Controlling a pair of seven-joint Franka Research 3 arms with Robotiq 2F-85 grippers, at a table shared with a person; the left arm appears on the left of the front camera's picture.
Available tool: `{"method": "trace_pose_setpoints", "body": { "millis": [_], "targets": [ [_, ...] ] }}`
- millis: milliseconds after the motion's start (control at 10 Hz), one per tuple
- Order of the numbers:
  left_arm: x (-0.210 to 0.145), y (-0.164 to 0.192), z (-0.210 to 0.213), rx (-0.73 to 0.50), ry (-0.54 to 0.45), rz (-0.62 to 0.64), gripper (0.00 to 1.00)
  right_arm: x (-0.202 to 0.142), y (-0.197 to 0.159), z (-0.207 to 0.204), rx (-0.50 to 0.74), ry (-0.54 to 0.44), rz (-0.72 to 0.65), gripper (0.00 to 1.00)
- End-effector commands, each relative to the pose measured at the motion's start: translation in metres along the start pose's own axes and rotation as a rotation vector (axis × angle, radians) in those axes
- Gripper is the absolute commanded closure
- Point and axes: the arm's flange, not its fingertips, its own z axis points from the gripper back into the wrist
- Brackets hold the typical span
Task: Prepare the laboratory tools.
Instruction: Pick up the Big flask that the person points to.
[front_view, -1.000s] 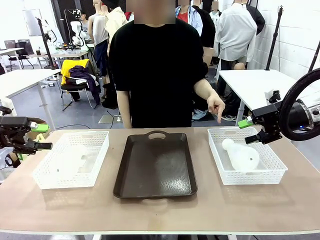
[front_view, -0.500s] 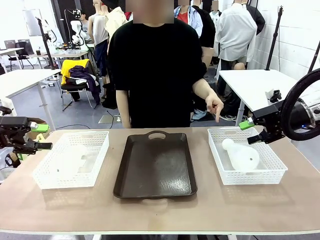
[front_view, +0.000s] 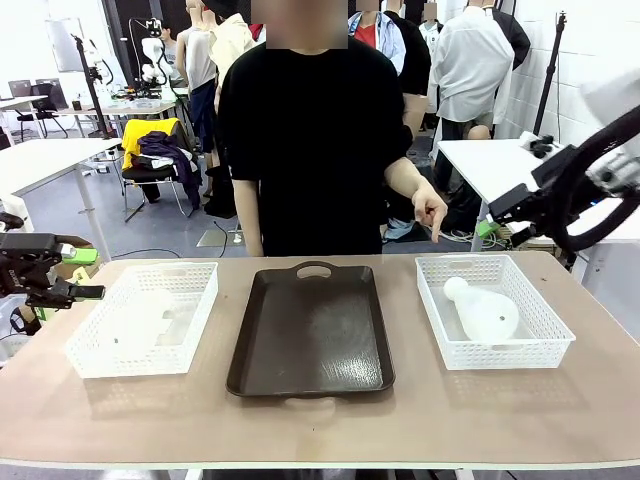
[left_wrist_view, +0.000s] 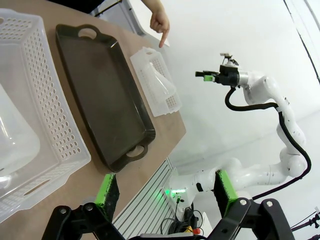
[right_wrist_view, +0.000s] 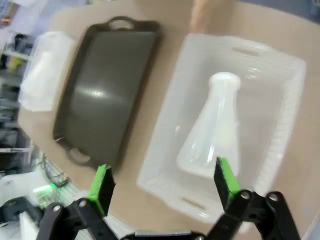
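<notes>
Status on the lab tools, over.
Left end effector open, right end effector open, both empty. Frosted-white conical flask lying in right white mesh basket. Person's hand pointing there.

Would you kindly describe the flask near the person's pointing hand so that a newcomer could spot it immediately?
Start at the dark brown tray in the middle of the table; the white mesh basket on the robot's right of it sits below the person's pointing hand. Inside lies a frosted-white conical flask on its side, neck toward the person, the only flask on that side.
</notes>
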Motion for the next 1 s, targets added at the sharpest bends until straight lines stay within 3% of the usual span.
{"method": "trace_pose_setpoints", "body": {
  "millis": [0, 400, 900],
  "targets": [
    [0.0, -0.001, 0.0, -0.014, -0.011, 0.004, 0.0, 0.026, 0.013, -0.038, -0.227, 0.098, 0.028, 0.0],
    [0.0, -0.001, 0.0, -0.014, -0.011, 0.004, 0.0, 0.045, 0.035, -0.103, -0.49, 0.2, 0.113, 0.0],
    [0.0, -0.001, 0.0, -0.014, -0.011, 0.004, 0.0, 0.06, 0.007, -0.148, -0.455, 0.348, 0.05, 0.0]
  ]
}}
